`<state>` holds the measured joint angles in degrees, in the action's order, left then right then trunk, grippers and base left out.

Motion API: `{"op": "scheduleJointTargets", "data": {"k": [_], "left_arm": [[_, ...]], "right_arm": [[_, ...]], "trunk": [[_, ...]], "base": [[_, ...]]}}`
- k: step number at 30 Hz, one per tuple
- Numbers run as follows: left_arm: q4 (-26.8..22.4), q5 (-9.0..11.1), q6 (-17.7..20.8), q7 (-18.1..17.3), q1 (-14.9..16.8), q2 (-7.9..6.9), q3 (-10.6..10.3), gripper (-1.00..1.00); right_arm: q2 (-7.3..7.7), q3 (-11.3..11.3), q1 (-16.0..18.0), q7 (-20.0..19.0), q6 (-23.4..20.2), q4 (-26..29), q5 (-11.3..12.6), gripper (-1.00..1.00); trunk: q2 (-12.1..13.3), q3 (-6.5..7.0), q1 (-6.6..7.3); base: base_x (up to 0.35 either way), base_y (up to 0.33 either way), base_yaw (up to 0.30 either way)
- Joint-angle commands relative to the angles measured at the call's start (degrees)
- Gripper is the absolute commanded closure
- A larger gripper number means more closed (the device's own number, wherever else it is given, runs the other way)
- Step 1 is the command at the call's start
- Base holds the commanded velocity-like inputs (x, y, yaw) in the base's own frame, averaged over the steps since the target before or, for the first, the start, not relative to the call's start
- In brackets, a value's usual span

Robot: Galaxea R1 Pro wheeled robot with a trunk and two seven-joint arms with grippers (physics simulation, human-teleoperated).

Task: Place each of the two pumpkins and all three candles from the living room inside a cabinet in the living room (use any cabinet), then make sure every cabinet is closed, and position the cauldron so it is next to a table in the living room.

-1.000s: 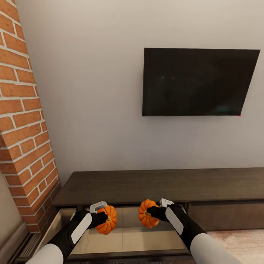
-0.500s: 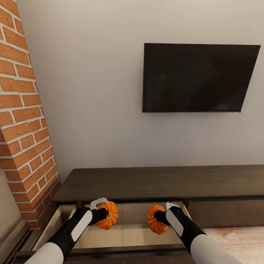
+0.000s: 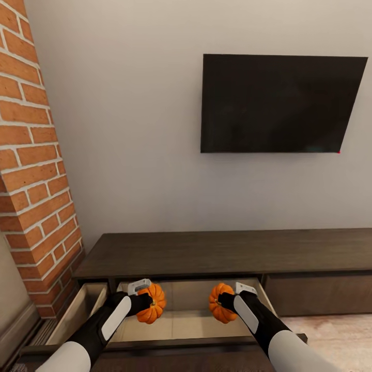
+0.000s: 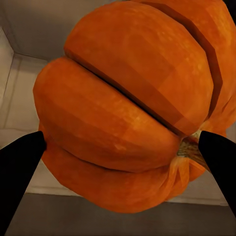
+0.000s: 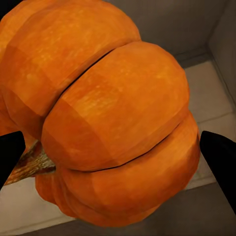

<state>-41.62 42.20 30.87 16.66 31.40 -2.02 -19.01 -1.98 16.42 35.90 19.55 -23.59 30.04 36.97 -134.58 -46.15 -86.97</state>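
Note:
Two orange ribbed pumpkins hang over the open drawer [image 3: 181, 325] of the long dark brown cabinet [image 3: 227, 253]. My left gripper [image 3: 146, 303] is shut on the left pumpkin [image 3: 152, 303]; in the left wrist view that pumpkin [image 4: 132, 103] sits between the two black fingertips [image 4: 19, 167], with the pale drawer floor behind it. My right gripper [image 3: 221, 303] is shut on the right pumpkin [image 3: 219, 301], seen close in the right wrist view as the pumpkin [image 5: 108, 113] between dark fingertips [image 5: 219, 152] above the drawer's inside corner. Candles, cauldron and table are out of view.
A red brick column [image 3: 31, 170] stands at the left beside the cabinet. A black TV [image 3: 279, 103] hangs on the grey wall above it. A shut drawer front [image 3: 320, 294] is at the right. Pale wood floor [image 3: 336, 336] shows at the lower right.
The head view has tipped downward, so the TV and cabinet sit higher in the picture. Both pumpkins are still over the open drawer, and the right one has shifted to the right.

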Motion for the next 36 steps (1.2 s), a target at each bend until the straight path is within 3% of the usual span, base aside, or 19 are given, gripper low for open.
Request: {"op": "scheduleJointTargets", "data": {"k": [1, 14, 36], "left_arm": [[-0.1, 0.8, 0.0, 0.9, 0.0, 0.00, -0.3, 1.00], [-0.1, 0.8, 0.0, 1.5, 0.0, 0.61, -0.3, 1.00], [-0.1, 0.7, 0.1, 1.5, 0.0, 0.62, -0.3, 1.00]], "right_arm": [[0.05, 0.4, 0.0, 0.7, 0.0, 0.1, 0.6, 1.00], [0.05, 0.4, 0.0, 0.7, 0.3, 0.1, 0.6, 1.00], [0.05, 0.4, 0.0, 0.7, 0.3, 0.1, 0.5, 1.00]], "trunk": [[-0.4, -0.25, -0.21], [-5.7, -2.58, -3.07], [-5.7, -2.58, -3.07]], "base": [[0.000, 0.000, 0.000], [0.000, 0.000, 0.000], [0.082, 0.000, 0.000]]}}
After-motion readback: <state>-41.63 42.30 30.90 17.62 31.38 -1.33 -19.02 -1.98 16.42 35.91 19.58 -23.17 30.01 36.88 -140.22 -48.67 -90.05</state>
